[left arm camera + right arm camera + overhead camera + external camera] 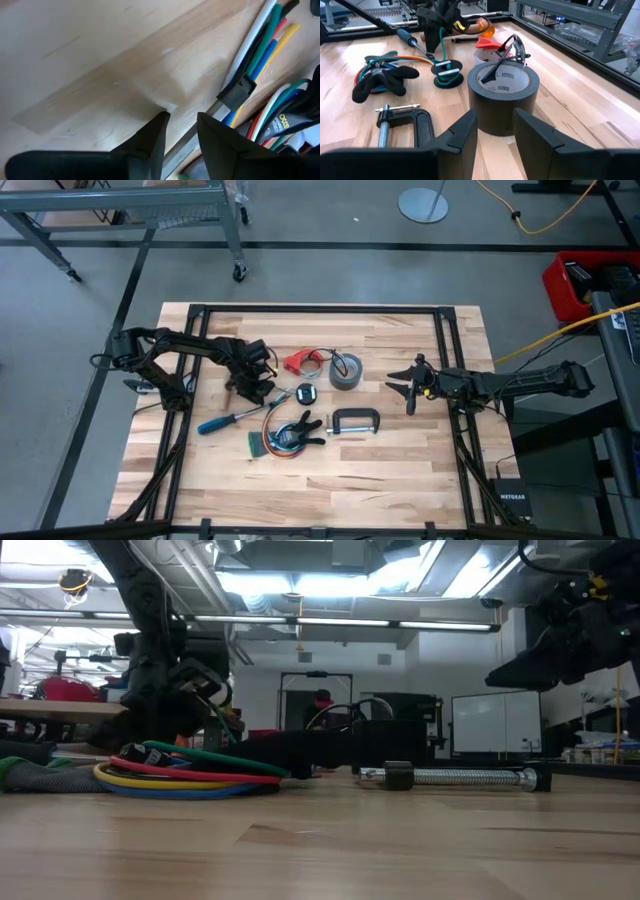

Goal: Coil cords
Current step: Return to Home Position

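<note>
The multicoloured cord bundle (280, 438) lies looped on the table with a black and grey work glove at it. In the low view the loops (185, 775) rest flat on the wood. Its straight loose ends (265, 45) run past my left gripper (180, 127), which is open and points steeply down, just above the table (255, 388). A grey metal shaft (192, 142) lies under the gap. A pair of dark-framed glasses lies on the tape beside a red piece (296, 361). My right gripper (402, 385) waits open at the right.
A dark tape roll (502, 95) stands just ahead of my right gripper (495, 130). A black C-clamp (355, 420), a blue-handled screwdriver (222, 421) and a small black disc (306, 394) lie around the cords. A black frame rail (320, 308) borders the table.
</note>
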You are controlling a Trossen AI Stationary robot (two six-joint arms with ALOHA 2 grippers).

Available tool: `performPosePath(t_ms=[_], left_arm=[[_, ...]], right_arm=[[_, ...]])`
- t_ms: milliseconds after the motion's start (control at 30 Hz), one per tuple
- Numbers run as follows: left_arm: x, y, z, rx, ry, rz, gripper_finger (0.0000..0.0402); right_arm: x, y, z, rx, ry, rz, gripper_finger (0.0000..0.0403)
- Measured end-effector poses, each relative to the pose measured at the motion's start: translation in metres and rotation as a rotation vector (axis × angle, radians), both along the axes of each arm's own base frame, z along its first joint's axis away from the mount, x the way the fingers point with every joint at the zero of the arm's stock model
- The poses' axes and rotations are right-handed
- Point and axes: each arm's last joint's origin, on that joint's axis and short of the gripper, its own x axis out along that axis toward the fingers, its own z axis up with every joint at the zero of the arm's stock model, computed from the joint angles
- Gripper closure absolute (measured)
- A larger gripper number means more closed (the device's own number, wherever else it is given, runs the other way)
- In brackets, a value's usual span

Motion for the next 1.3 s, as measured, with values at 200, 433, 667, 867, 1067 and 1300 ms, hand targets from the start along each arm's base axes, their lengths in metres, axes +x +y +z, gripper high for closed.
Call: performPosePath(t_ms=[200,433,667,867,1067,1300], left_arm=[[-0.002,0.000,0.015,0.037,-0.092,-0.022,0.0295],[-0.012,-0.005,0.059,0.121,-0.293,-0.023,0.0295],[-0.031,-0.014,0.100,0.254,-0.526,-0.088,0.0295],[-0.053,-0.022,0.130,0.476,-0.726,-0.187,0.0295],[-0.079,-0.032,0.155,0.667,-0.889,-0.232,0.0295],[-0.102,-0.045,0.171,0.857,-1.062,-0.250,0.0295]], right_arm=[[-0.001,0.000,-0.002,0.000,0.019,0.000,0.0274],[0.000,0.000,-0.002,0.007,0.015,-0.002,0.0274],[0.000,0.000,-0.002,0.008,0.015,-0.002,0.0274],[0.000,0.000,-0.002,0.009,0.014,-0.003,0.0274],[0.000,0.000,-0.002,0.017,0.012,-0.005,0.0274],[0.000,0.000,-0.002,0.028,0.009,-0.007,0.0274]])
